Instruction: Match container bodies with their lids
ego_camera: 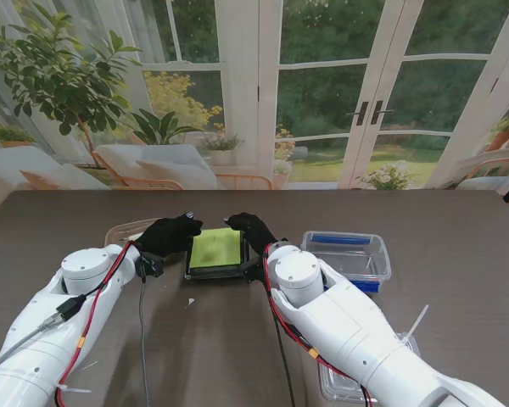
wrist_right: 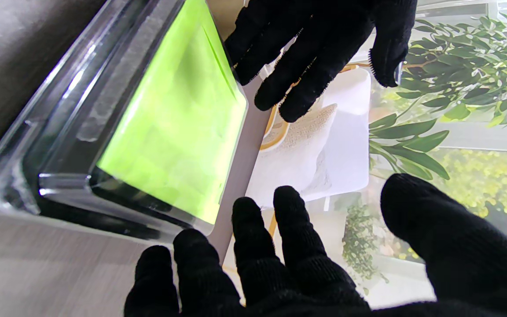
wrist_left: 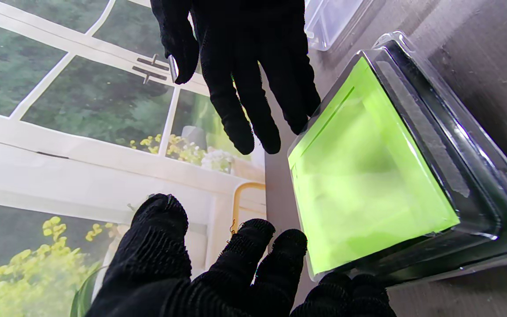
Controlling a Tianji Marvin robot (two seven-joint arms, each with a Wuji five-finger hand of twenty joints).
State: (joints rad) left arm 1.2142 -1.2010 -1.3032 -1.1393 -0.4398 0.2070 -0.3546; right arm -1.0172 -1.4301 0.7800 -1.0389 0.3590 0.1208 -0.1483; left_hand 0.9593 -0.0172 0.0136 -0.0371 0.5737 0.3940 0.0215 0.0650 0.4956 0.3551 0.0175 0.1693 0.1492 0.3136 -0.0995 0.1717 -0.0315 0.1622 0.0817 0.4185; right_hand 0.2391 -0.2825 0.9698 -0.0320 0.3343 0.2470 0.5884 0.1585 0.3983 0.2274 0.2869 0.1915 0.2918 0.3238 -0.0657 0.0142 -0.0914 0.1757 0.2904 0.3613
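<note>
A square black container [ego_camera: 214, 252] with a bright green top under a clear cover rests on the table in the middle. My left hand [ego_camera: 168, 235] is at its left side and my right hand [ego_camera: 250, 231] at its right side, both in black gloves with fingers spread. In the left wrist view my own fingers [wrist_left: 218, 264] reach the corner of the container [wrist_left: 368, 176], and the right hand [wrist_left: 244, 66] is opposite. The right wrist view shows my fingers [wrist_right: 280, 264] by the container [wrist_right: 148, 123] edge, with the left hand [wrist_right: 324, 44] across. Neither hand grips anything.
A clear rectangular container [ego_camera: 346, 254] with a blue piece inside sits right of the right hand. A clear lid or tray [ego_camera: 365, 373] lies near me on the right, partly under my right arm. A clear piece [ego_camera: 127, 229] shows behind the left hand.
</note>
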